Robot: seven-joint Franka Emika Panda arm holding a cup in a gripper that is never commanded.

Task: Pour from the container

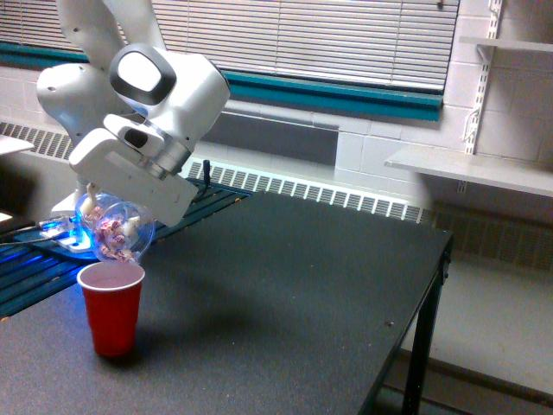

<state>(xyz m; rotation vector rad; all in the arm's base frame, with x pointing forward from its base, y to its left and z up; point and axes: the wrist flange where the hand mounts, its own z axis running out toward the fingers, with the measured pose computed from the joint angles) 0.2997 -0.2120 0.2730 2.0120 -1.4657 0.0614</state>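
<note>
The jar [115, 232] is held clenched in the gripper [102, 210], tilted mouth-down directly above the red cup [111, 307] at the table's [302, 285] near left.

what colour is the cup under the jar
Red: the plastic cup standing on the dark table, seen in the exterior view.

No lettering, label, brand mark or number can be read anywhere in the exterior view. The white plastic shell of the robot arm [130, 104], the red plastic cup [111, 308] and the clear globe-shaped jar of pink-white pieces [115, 229] all show plain, unmarked surfaces.
</note>
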